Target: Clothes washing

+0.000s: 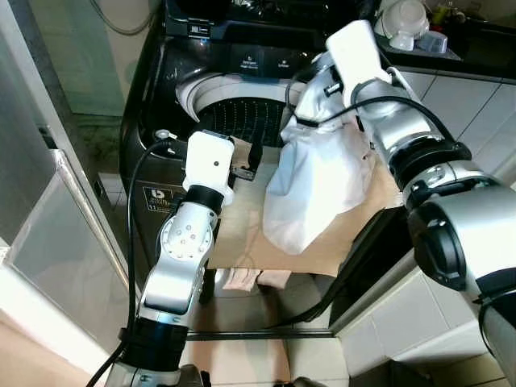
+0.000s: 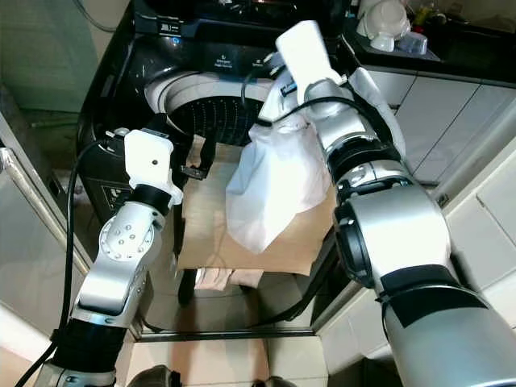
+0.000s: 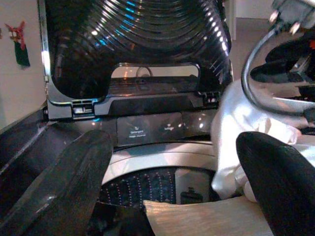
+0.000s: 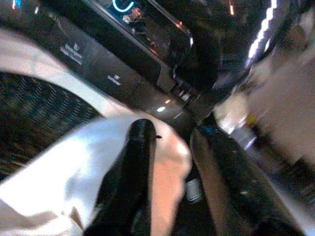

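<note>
A white garment [image 1: 314, 189] hung bunched from the right gripper [image 4: 170, 162], just above the front rim of the open washing machine [image 1: 161, 89] and draped down over a tan sheet of cardboard that lay across the machine's front edge. The right gripper's two black fingers [image 4: 130, 177] were pinched on the top of the garment (pale fabric showed between and beside them in the right wrist view). The machine's drum [image 1: 242, 117] stood open beneath, its perforated wall visible, with the control panel [image 3: 150, 130] behind it and the raised lid [image 3: 133, 34] above. The left gripper [image 3: 172, 187] hovered at the machine's front, near the tan cardboard, its fingers spread wide and holding nothing. Dishes [image 1: 407, 24] sat on a counter to the right.
</note>
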Robot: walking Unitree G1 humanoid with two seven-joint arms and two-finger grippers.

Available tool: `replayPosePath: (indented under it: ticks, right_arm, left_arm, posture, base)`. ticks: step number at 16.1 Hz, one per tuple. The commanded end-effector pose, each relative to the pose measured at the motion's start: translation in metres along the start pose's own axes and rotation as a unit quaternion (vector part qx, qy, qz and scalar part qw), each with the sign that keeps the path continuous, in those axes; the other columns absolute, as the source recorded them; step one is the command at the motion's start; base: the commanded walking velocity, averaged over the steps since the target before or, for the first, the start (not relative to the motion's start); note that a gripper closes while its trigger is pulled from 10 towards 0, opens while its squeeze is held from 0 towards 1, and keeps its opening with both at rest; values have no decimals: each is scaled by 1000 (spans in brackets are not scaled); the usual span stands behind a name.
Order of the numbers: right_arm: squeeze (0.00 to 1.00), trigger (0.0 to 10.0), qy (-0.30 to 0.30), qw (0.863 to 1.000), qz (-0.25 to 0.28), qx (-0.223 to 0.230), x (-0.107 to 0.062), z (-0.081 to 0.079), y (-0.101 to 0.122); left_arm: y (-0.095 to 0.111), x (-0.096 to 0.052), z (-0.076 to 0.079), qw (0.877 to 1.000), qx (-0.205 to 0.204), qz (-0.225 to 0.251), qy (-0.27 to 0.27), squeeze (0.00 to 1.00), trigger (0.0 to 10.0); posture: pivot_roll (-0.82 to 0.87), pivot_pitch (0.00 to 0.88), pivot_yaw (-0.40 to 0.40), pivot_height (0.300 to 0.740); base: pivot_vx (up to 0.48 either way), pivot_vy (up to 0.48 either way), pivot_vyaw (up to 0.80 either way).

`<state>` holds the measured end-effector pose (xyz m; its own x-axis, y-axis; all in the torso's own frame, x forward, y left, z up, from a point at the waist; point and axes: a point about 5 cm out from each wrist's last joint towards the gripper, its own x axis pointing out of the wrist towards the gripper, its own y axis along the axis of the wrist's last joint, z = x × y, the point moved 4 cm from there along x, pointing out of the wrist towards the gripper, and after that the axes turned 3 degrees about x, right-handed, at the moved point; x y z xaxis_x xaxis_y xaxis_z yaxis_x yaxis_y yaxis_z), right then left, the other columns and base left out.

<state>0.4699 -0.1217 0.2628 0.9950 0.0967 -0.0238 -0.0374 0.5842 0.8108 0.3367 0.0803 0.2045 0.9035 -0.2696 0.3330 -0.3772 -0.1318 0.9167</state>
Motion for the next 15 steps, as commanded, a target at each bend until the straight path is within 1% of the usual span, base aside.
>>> replayPosePath:
  ticks: [1, 2, 3, 4, 5, 6, 7, 8, 9, 10, 11, 12, 13, 14, 15]
  right_arm:
    - [1000, 10000, -9, 999, 7, -33, -1, 6, -3]
    - [1000, 10000, -7, 999, 4, -52, -1, 4, -8]
    - [1000, 10000, -12, 995, 4, -97, -2, 5, -12]
    - [1000, 10000, -17, 991, 8, -132, -2, 8, -12]
    - [1000, 10000, -27, 989, 15, -147, -3, 12, -10]
    - [1000, 10000, -30, 994, 19, -107, -3, 16, -8]
    - [1000, 10000, -28, 996, 23, -86, -3, 17, -6]
    - [1000, 10000, -33, 997, 37, -57, -3, 23, -2]
    - [1000, 10000, -37, 998, 58, 4, -4, 29, 5]
    - [1000, 10000, -46, 996, 75, 27, -5, 33, 10]
    - [0, 10000, -60, 988, 128, 67, -9, 44, 23]
    - [0, 10000, -62, 973, 182, 127, -16, 49, 30]
    - [0, 10000, -62, 965, 200, 157, -19, 50, 29]
    - [0, 10000, -72, 952, 238, 177, -30, 52, 24]
    - [0, 10000, -110, 934, 276, 200, -51, 56, 9]
  left_arm:
    - [0, 1, 5, 1000, -2, -3, -6, 0, 10000]
    - [0, 1, 5, 1000, -2, -3, -7, 0, 10000]
    - [0, 2, 5, 1000, -2, -3, -7, 0, 10000]
    - [0, 2, 5, 1000, -2, -3, -7, 0, 10000]
    - [0, 1, 6, 1000, -3, -3, -8, 0, 10000]
    - [0, 2, 6, 1000, -3, -3, -9, 0, 10000]
    - [1, 2, 7, 1000, -3, -3, -9, 0, 10000]
    - [0, 1, 7, 1000, -3, -4, -9, 0, 10000]
    - [0, 0, 7, 1000, -3, -4, -9, 0, 10000]
    - [0, 0, 6, 1000, -3, -5, -8, 0, 10000]
    - [-1, -1, 6, 1000, -3, -7, -7, 0, 10000]
    - [-2, -1, 6, 1000, -3, -8, -6, 0, 10000]
    - [-2, -1, 6, 1000, -3, -9, -6, 0, 10000]
    - [-4, -2, 6, 1000, -1, -12, -4, 0, 10000]
    - [-6, -3, 5, 1000, 4, -16, -4, 0, 10000]
  posture:
    - [56, 0, -134, 740]
    - [56, 0, -136, 740]
    - [57, 0, -135, 740]
    - [57, 0, -135, 740]
    - [54, 0, -134, 740]
    - [52, 0, -134, 740]
    - [52, 0, -135, 740]
    - [52, 0, -137, 740]
    - [53, 0, -138, 740]
    - [52, 0, -138, 740]
    - [47, 0, -138, 740]
    - [38, 0, -140, 740]
    - [38, 0, -140, 740]
    - [32, 0, -140, 740]
    - [23, 0, -137, 740]
  base:
    - [0, 0, 0]
    - [0, 0, 0]
    - [0, 0, 0]
    - [0, 0, 0]
    - [0, 0, 0]
    - [0, 0, 0]
    - [0, 0, 0]
    - [0, 0, 0]
    - [0, 0, 0]
    - [0, 0, 0]
    - [0, 0, 0]
    - [0, 0, 0]
    - [0, 0, 0]
    - [0, 0, 0]
    - [0, 0, 0]
